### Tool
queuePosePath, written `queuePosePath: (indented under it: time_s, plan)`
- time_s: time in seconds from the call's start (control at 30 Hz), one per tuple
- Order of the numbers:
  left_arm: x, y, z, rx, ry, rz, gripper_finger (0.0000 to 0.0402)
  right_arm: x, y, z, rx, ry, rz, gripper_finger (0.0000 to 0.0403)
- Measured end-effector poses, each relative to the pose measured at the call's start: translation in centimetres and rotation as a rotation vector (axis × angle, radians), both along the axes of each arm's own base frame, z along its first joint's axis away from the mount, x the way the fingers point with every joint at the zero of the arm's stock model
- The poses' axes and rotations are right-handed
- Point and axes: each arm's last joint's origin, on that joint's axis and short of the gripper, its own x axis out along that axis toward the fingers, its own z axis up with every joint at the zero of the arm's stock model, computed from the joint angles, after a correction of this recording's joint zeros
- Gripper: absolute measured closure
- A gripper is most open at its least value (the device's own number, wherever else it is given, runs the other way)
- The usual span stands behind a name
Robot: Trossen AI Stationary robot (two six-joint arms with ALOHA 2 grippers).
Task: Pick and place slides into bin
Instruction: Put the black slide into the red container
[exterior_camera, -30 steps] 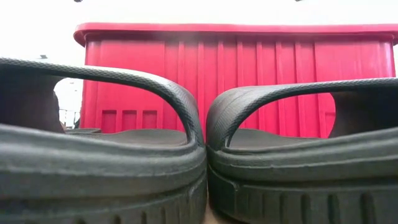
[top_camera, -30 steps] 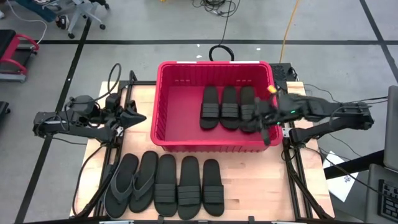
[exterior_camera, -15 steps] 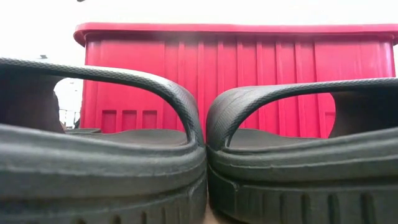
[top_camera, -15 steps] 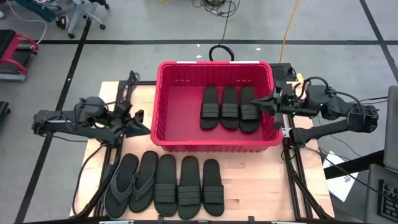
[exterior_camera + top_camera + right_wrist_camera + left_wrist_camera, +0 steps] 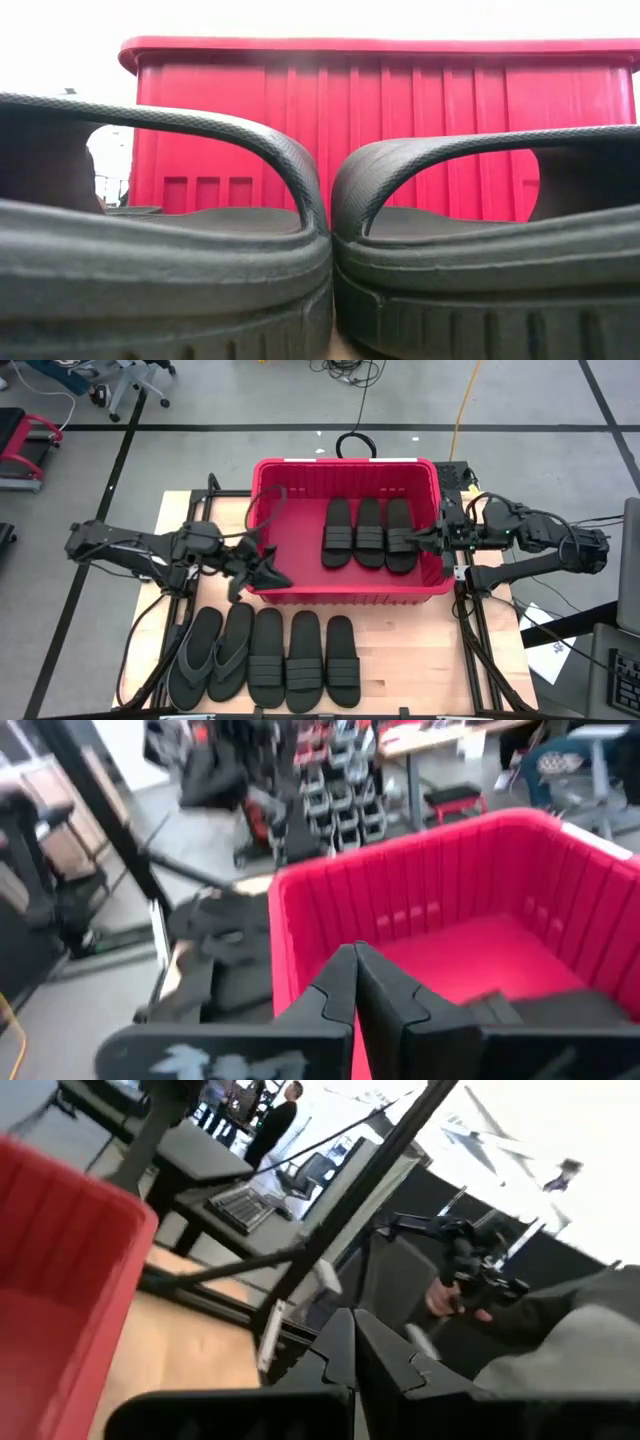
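High view gives you the clearest layout. Nearest you, five matte black rubber slides (image 5: 265, 656) lie side by side on the pale wooden table (image 5: 400, 660): the two on the left have thin thong straps, the other three wide ribbed bands. In the low view two of them (image 5: 300, 260) fill the foreground, touching edge to edge, and they hide the lower part of what lies behind.

Just beyond the row stands the large rectangular red plastic bin (image 5: 345, 592) with slotted sides. Your left arm reaches in from the left, stretched high across the table, and the left gripper (image 5: 268, 573) sits at the bin's near left corner, over the rim, with its fingers pressed together and nothing between them. The nearest loose slide lies well below it, toward you.

Inside the bin, three band-strap slides (image 5: 368, 533) lie flat in a row toward its right side. Your right arm comes in from the right, and the right gripper (image 5: 412, 538) points in over the bin's right wall, its tip well above the rightmost slide. Its fingers (image 5: 350, 985) are closed on nothing.
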Motion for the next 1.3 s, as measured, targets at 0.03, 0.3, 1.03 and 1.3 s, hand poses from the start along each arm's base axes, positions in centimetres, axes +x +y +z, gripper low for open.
queuePosePath:
  time_s: [0.03, 0.3, 1.03, 1.3]
  plan:
    - [0.7, -0.3, 0.5, 0.034, 0.002, 0.011, 0.04, -0.1, 0.0, -0.2, 0.0, 0.02, 0.007, 0.0403]
    - [6.5, -3.3, 1.6, 0.285, 0.067, 0.104, 0.0399, -1.0, 0.1, -0.3, -0.01, 0.043, 0.062, 0.0403]
    - [11.6, -13.2, -6.6, 0.365, 0.565, -0.211, 0.0401, -1.6, 0.0, -0.1, -0.069, 0.026, 0.036, 0.0403]
    - [10.6, -13.7, -7.6, 0.409, 0.683, -0.179, 0.0401, -1.6, 0.0, -0.1, 0.02, 0.02, 0.013, 0.0403]
